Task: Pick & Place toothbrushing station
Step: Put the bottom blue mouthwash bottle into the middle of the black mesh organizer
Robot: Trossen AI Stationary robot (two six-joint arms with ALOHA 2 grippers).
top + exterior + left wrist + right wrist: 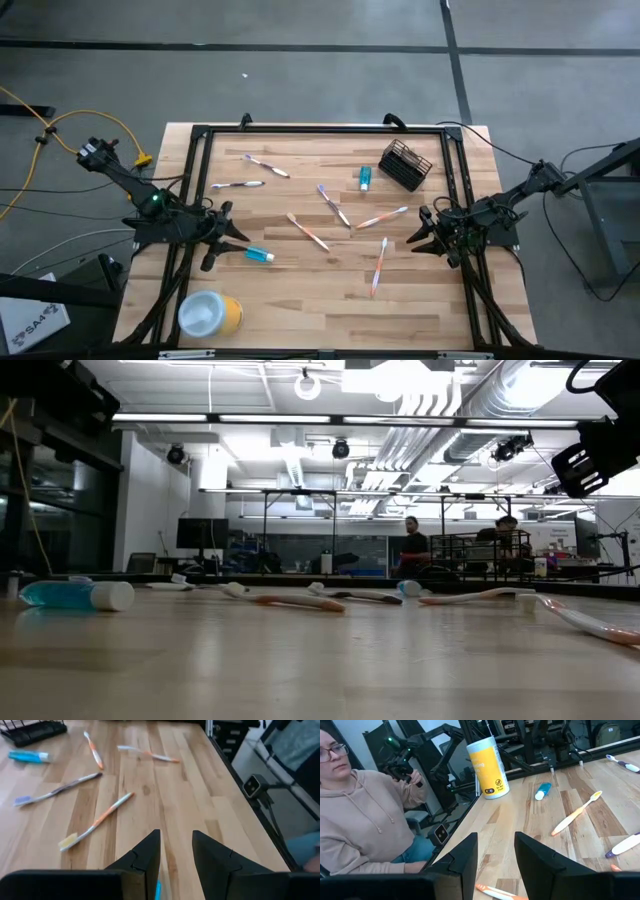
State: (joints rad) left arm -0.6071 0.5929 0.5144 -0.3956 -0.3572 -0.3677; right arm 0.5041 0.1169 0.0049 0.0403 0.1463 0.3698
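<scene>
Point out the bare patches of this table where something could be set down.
Widest free wood: the near strip between the yellow cylinder with white top and the table's right corner, below the orange-handled toothbrush. A smaller patch lies along the far edge, between the pale toothbrush and the black wire-mesh holder. The middle is crowded with scattered toothbrushes and the small blue tube.

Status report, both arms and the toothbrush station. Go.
Left gripper open, empty, by a blue tube. Right gripper open, empty. Mesh holder tipped over, toothbrushes scattered. Nothing blocking.
</scene>
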